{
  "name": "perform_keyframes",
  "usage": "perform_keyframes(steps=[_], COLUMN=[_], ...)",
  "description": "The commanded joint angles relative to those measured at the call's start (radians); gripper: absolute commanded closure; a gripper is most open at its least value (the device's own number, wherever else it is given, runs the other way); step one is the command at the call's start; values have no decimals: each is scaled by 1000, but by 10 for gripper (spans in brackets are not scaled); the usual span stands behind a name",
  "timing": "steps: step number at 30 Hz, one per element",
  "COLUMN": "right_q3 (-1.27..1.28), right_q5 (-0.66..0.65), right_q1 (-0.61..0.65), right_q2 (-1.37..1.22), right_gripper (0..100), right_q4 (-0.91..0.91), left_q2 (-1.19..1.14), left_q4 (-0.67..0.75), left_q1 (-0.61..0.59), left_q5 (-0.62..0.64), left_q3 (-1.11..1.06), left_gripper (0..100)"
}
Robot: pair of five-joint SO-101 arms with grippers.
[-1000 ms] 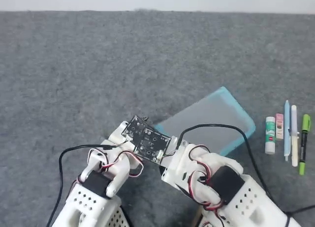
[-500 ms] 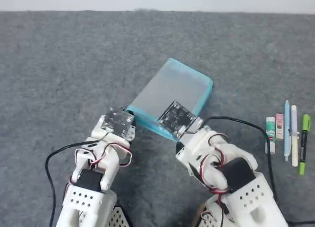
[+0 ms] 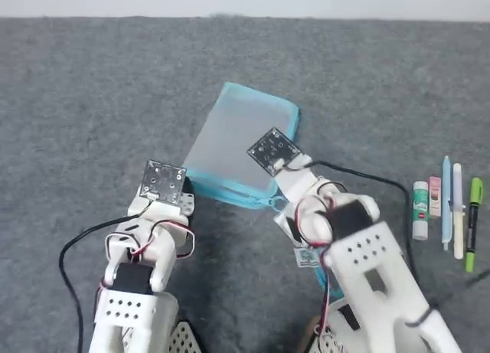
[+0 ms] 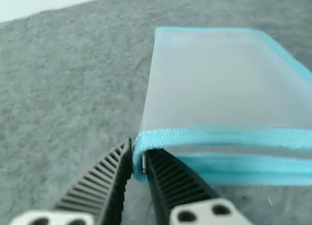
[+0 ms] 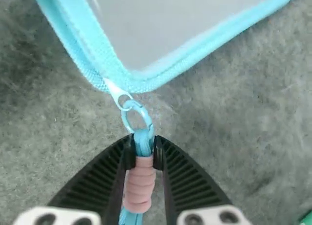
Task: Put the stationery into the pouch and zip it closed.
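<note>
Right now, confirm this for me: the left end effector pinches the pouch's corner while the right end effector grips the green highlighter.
Not quite. The right end effector is shut on the zipper pull, not the green highlighter, which lies apart on the table; the right wrist view shows this. The left end effector does pinch the corner of the pouch.

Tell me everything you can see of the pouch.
The pouch is a flat rectangle of frosted, see-through plastic edged in light-blue fabric, lying askew on the grey felt table. The left gripper pinches one corner of its zipper edge; the right gripper clamps the zip pull, a blue loop with a pink bead.
</note>
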State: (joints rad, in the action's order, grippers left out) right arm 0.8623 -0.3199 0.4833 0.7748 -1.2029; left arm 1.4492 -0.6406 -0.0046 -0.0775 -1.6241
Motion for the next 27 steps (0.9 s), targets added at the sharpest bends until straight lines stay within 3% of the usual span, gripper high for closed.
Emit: perform_keyframes(steps=[1, 7, 11, 17, 22, 27], right_q3=[-60, 32, 140, 183, 190, 201], right_q5=[15, 2, -81, -150, -157, -192], right_q1=[-13, 179, 265, 271, 326, 361], right_q2=[4, 236, 306, 213, 139, 50], right_gripper=[976, 723, 605, 604, 605, 652], right_q4=[7, 1, 74, 254, 381, 584], left_q2=[17, 15, 12, 11, 9, 9], left_q4=[-25, -28, -146, -284, -302, -318], left_q1=[-69, -69, -69, -69, -68, 11], left_q5=[46, 57, 57, 55, 17, 14], left_q3=[51, 58, 151, 303, 306, 306], left_gripper=[991, 991, 991, 991, 991, 991])
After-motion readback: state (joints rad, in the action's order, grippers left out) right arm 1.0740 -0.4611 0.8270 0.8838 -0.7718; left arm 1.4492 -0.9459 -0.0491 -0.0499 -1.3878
